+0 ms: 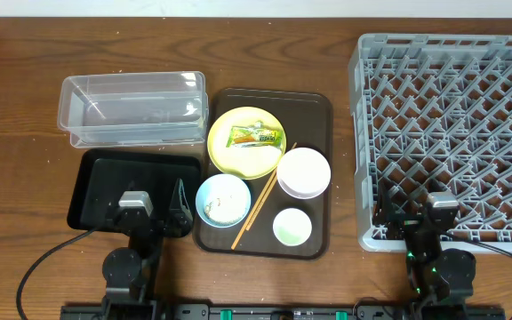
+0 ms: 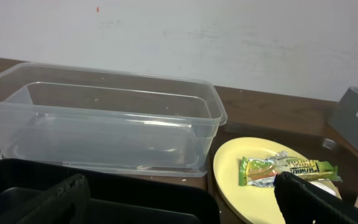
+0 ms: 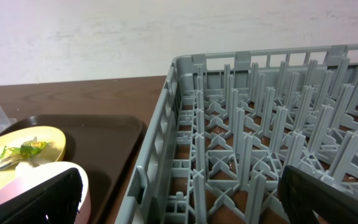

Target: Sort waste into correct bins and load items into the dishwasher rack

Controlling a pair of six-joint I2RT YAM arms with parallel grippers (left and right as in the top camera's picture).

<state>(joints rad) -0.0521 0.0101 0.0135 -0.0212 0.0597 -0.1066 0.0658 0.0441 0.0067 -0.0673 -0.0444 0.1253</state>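
Observation:
The green-and-yellow wrapper (image 1: 256, 137) (image 2: 284, 170) lies on the yellow plate (image 1: 238, 156) (image 2: 241, 193). White crumbs (image 1: 213, 210) sit in the light blue bowl (image 1: 229, 191). The white bowl (image 1: 303, 172) (image 3: 42, 177), the pale green cup (image 1: 292, 226) and the chopsticks (image 1: 263, 197) share the brown tray. The clear tub (image 1: 132, 108) (image 2: 98, 118) and the black tray (image 1: 105, 182) (image 2: 123, 193) are at the left. The grey rack (image 1: 452, 133) (image 3: 260, 124) is at the right. My left gripper (image 1: 149, 203) (image 2: 188, 202) hangs open over the black tray's near edge. My right gripper (image 1: 420, 213) (image 3: 182, 199) hangs open over the rack's near left corner. Neither holds anything.
The brown serving tray (image 1: 314, 111) (image 3: 98, 134) lies between the two bins and the rack. A white wall backs the wooden table (image 1: 16, 71). Cables trail from both wrists toward the front edge.

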